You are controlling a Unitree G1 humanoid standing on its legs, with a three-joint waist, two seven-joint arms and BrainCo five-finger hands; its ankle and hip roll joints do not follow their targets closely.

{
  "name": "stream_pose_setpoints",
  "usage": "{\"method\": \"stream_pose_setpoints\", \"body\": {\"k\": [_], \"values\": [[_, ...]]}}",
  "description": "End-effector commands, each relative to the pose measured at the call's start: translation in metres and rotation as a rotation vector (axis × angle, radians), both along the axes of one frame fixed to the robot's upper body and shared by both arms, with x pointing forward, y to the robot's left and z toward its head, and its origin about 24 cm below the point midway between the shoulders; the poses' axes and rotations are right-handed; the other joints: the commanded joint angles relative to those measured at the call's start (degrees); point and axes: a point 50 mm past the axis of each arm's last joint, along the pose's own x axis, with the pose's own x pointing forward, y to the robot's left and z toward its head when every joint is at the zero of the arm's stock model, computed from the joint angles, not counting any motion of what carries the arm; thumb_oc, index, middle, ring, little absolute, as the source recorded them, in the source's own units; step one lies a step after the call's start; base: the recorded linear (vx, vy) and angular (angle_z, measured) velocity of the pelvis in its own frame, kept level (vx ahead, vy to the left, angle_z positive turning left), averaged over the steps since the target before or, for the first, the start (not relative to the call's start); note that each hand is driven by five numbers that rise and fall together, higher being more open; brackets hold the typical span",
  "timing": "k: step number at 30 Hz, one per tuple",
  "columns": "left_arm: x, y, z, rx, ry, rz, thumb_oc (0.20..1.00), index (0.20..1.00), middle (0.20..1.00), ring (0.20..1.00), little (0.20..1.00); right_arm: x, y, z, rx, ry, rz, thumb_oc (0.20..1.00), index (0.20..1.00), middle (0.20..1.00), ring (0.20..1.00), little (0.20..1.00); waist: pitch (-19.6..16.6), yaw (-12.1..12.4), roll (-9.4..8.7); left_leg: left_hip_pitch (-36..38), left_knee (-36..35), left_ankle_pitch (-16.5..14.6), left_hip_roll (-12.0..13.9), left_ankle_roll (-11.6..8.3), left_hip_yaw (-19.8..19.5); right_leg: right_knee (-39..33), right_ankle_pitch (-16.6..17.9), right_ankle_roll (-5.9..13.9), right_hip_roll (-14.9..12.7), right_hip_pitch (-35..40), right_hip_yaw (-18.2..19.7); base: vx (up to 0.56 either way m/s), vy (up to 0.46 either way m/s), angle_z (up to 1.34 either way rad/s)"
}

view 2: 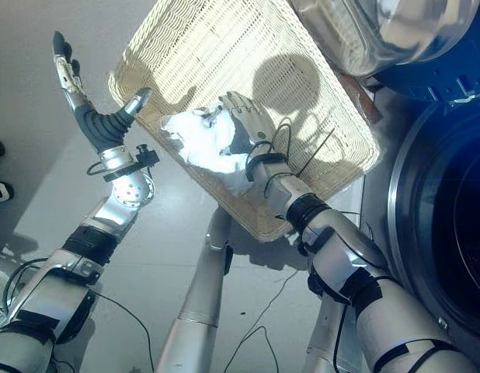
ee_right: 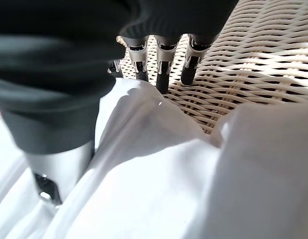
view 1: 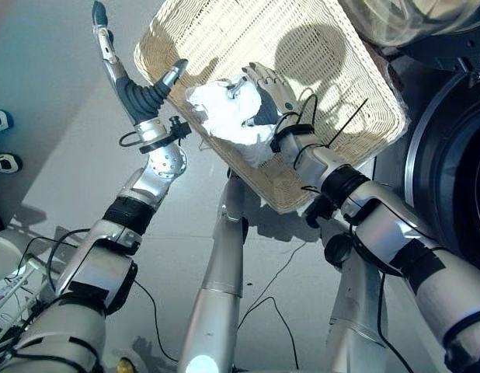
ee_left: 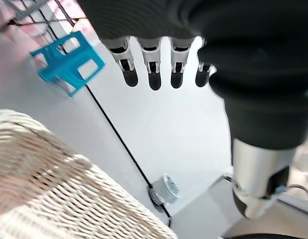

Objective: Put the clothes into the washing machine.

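My right robot hand (view 1: 265,87) lies spread on the white cloth (view 1: 224,116) in the basket (view 1: 341,70), ungrasped (left robot hand (view 1: 135,89) spread, idle), so loading the washer (view 2: 450,233) remains.

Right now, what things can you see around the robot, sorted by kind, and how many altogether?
White cloth, under the right hand: 1
Wicker basket: 1
Washing machine: 1
Blue stool: 1
Shoes of a person standing by: 2
Total: 6
The left hand holds nothing.

Head cameras look down on the basket (view 1: 318,70); wrist cameras view it close.
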Motion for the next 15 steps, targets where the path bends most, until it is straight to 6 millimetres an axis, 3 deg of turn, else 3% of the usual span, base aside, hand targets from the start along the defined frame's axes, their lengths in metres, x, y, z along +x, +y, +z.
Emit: {"method": "stream_pose_setpoints", "body": {"k": [1,15], "values": [[-0.010,-0.020,0.017,-0.042,-0.135,-0.092,1.000,1.000,1.000,1.000,1.000,0.004,0.021,-0.013,-0.116,0.162,0.012,1.000,1.000,1.000,1.000,1.000,0.70,3.31,5.91,-3.17,7.10,-3.31,-8.10,8.07,3.90,-17.46,18.07,5.99,0.97,1.59,-1.31,0.01,-0.011,0.04],[-0.011,-0.016,0.015,-0.043,-0.132,-0.104,1.000,1.000,1.000,1.000,1.000,-0.001,0.034,-0.059,-0.399,0.447,0.096,1.000,1.000,1.000,1.000,1.000,0.70,3.36,6.03,-2.50,7.16,-3.38,-7.53,7.80,3.54,-17.11,18.34,6.20,0.54,1.79,-1.42,0.00,0.000,0.01]]}}
